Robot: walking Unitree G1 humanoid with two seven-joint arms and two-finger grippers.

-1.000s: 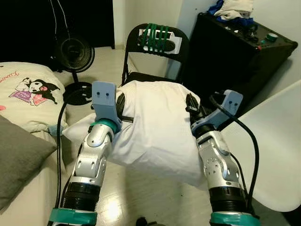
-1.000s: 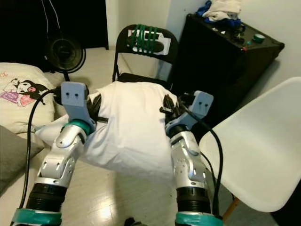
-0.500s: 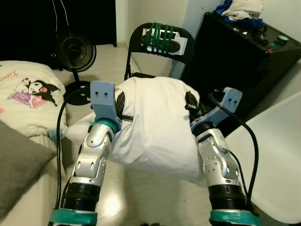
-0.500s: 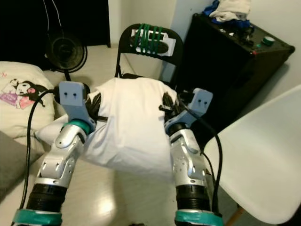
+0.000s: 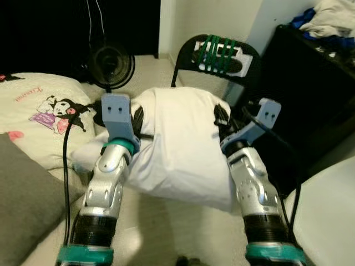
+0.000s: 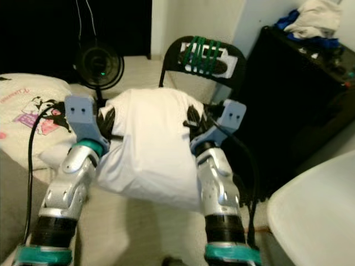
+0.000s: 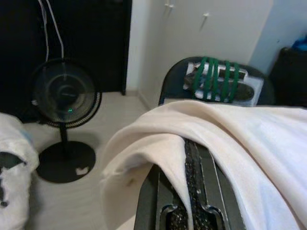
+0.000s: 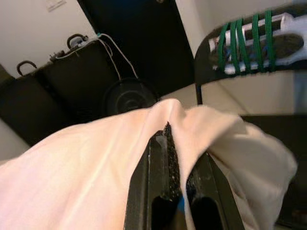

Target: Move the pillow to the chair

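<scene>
The pillow [image 5: 183, 144] hides the folding chair's seat [image 5: 233, 113], apparently entirely

The white pillow [image 5: 180, 141] hangs lifted and sagging, its far edge just before the black folding chair [image 5: 219, 61], whose backrest carries green cords.

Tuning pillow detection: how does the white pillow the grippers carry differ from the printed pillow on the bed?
The plain white pillow hangs in the air, sagging between the left gripper and right gripper, both shut on its cloth. The cream pillow with a cartoon print lies flat on the bed, untouched. The white one sits in front of the black folding chair; the printed one is off to the robot's left. Both are soft and light-coloured.
</scene>
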